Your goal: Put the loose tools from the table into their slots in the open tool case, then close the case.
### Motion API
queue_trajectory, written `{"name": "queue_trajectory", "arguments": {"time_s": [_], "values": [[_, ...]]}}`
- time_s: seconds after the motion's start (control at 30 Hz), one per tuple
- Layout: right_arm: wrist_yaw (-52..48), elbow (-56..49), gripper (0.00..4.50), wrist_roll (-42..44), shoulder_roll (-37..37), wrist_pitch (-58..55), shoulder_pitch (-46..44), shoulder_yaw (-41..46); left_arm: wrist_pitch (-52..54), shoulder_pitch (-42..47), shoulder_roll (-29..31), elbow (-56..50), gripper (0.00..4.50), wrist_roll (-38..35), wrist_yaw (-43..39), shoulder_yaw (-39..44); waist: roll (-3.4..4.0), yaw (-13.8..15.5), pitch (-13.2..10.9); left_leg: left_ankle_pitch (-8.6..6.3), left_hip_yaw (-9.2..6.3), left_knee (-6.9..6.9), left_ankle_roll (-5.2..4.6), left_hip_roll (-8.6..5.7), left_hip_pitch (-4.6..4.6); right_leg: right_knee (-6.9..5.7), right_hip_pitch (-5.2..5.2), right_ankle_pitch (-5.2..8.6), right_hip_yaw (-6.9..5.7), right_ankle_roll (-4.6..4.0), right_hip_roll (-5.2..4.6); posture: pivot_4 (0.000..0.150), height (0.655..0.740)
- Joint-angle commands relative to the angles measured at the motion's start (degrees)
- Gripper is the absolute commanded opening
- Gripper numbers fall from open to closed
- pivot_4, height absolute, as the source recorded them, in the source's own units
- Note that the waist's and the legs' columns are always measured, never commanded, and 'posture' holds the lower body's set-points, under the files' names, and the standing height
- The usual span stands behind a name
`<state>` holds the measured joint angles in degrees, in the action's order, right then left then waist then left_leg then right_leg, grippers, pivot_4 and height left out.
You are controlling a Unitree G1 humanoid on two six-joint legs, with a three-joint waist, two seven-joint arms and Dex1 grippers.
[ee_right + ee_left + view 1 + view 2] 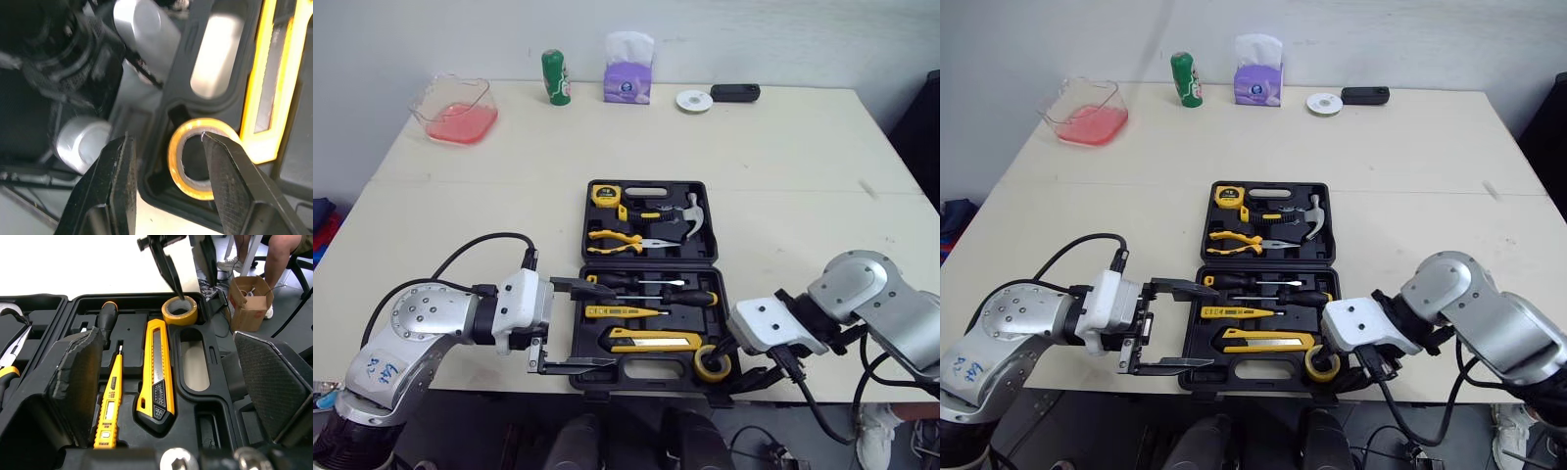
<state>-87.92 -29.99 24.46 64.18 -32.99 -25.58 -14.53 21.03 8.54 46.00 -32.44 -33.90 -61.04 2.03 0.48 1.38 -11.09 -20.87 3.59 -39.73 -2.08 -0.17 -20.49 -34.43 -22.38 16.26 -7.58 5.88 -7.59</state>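
Though both gape open, the left gripper (604, 324) brackets the black plastic tool case (586, 220) at its corner and the right gripper (166, 139) straddles the yellow tape roll (712, 363), cream rectangular tabletop (783, 166) beyond them

You get the pliers (14, 347) only in part, cut off by the left wrist view's edge, and only the legs of the person (276, 259). One finger (230, 186) of the right gripper (165, 138) covers part of the tape roll (175, 156). The white disc (694, 100) far back is too small to identify.
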Motion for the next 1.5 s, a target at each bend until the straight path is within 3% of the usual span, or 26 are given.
{"name": "queue_trajectory", "arguments": {"time_s": [0.03,0.2,0.3,0.4,0.5,0.57,0.93,1.13,1.3,1.5], "values": [[-1.4,0.5,2.21,5.9,-0.6,0.8,1.7,5.7,-1.0,-0.1,0.7,0.3,4.50,-0.3,-0.6,2.1,0.00,0.0,0.0,0.00,0.00,0.00,0.00,0.00,0.00,0.00,0.00,0.00,0.00,0.00,0.00,0.150,0.7400],[0.5,4.3,2.21,11.6,-6.5,4.1,8.8,11.2,-1.3,0.6,0.1,1.2,4.50,-0.8,-0.5,2.6,-0.05,0.1,0.0,-0.01,-0.01,0.00,0.01,0.01,-0.01,-0.03,0.01,0.00,-0.02,-0.01,0.04,0.150,0.7400],[1.8,6.8,1.41,11.8,-10.0,7.5,11.8,12.2,-1.5,0.5,-0.6,1.3,4.50,-1.2,-0.9,2.1,-0.07,0.0,0.0,0.00,0.00,-0.03,-0.01,-0.01,0.00,-0.03,0.02,-0.01,-0.02,0.00,0.03,0.150,0.7400],[0.6,9.3,0.05,8.3,-11.5,13.3,14.4,11.3,-2.3,-0.6,-0.7,1.6,4.50,-0.9,-2.6,1.2,-0.06,0.1,0.0,0.00,0.00,-0.02,-0.01,0.00,0.02,-0.04,0.03,0.00,-0.01,0.00,0.04,0.150,0.7400],[0.5,13.6,0.05,3.6,-15.9,24.3,15.9,9.5,-2.3,-0.7,-0.6,2.1,4.50,-0.7,-3.3,1.1,-0.07,0.0,0.0,0.00,0.02,-0.02,-0.01,0.00,0.03,-0.04,0.03,0.00,-0.01,0.00,0.08,0.150,0.7400],[2.1,15.3,0.05,3.2,-18.5,25.4,16.3,8.8,-2.5,-0.5,-0.7,2.5,4.50,-0.3,-3.2,1.5,-0.06,0.0,0.0,0.00,0.03,-0.02,-0.01,0.00,0.06,-0.06,0.04,0.00,0.00,0.00,0.11,0.150,0.7400],[2.7,28.2,0.05,-7.5,-19.3,35.5,19.6,3.5,-3.5,-2.2,-0.1,2.2,4.50,0.5,-2.9,2.1,-0.11,-0.1,0.0,0.00,0.03,-0.02,0.00,0.02,0.20,-0.06,0.18,0.00,0.01,-0.01,0.08,0.150,0.7400],[3.9,26.4,0.05,-2.6,-18.4,24.8,20.5,3.2,-3.0,-3.4,0.2,1.4,4.50,0.4,-2.0,2.8,-0.20,0.0,0.1,-0.18,-0.12,0.08,0.07,0.15,0.96,0.45,1.03,0.03,0.01,-0.06,-0.05,0.150,0.7400],[3.5,30.6,0.05,-4.3,-19.1,26.8,20.2,2.4,-2.3,-3.9,0.3,1.2,4.50,0.0,-1.0,3.0,-0.21,-0.1,0.1,-0.22,-0.10,0.10,0.11,0.19,0.98,0.46,1.01,0.04,0.02,-0.09,-0.06,0.150,0.7400],[3.2,30.4,0.05,0.8,-21.7,27.2,19.7,4.5,-2.8,-5.3,0.1,1.4,4.50,0.6,1.1,4.4,-0.43,0.0,0.2,-0.24,-0.10,0.12,0.14,0.22,1.08,0.48,1.08,0.06,0.02,-0.11,-0.07,0.150,0.7400]]}}
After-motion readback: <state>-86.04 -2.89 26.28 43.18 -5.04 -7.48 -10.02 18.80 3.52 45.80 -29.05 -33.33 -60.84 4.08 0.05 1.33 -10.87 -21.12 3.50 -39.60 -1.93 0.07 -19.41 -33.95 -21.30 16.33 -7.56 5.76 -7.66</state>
